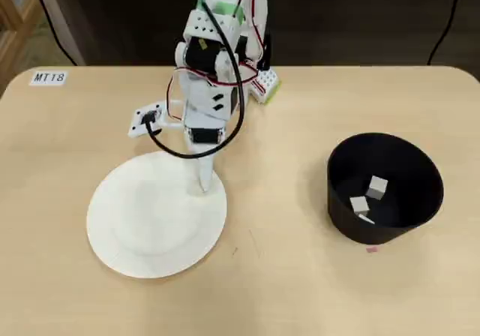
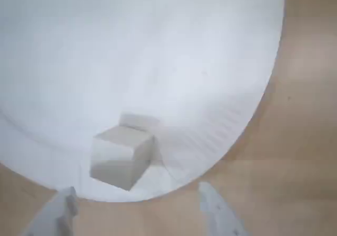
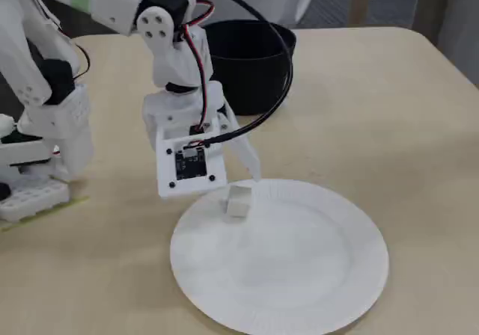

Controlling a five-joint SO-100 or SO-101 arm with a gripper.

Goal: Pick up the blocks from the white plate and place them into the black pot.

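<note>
A small pale block (image 2: pixel 124 157) lies on the white plate (image 2: pixel 158 46) near its rim. In the fixed view the block (image 3: pixel 239 200) sits at the plate's (image 3: pixel 299 275) far left edge, right below the gripper (image 3: pixel 241 179). My gripper (image 2: pixel 136 191) is open, its two fingers (image 2: pixel 216 209) spread just short of the block and holding nothing. In the overhead view the gripper (image 1: pixel 204 182) hangs over the plate's (image 1: pixel 142 231) upper right rim. The black pot (image 1: pixel 420 201) stands to the right with two blocks (image 1: pixel 377 187) inside.
The arm's white base (image 3: pixel 37 178) stands at the table's edge, left in the fixed view. A black cable (image 1: pixel 169 145) loops from the wrist. A label reading MT18 (image 1: pixel 49 77) is stuck at the table's far left corner.
</note>
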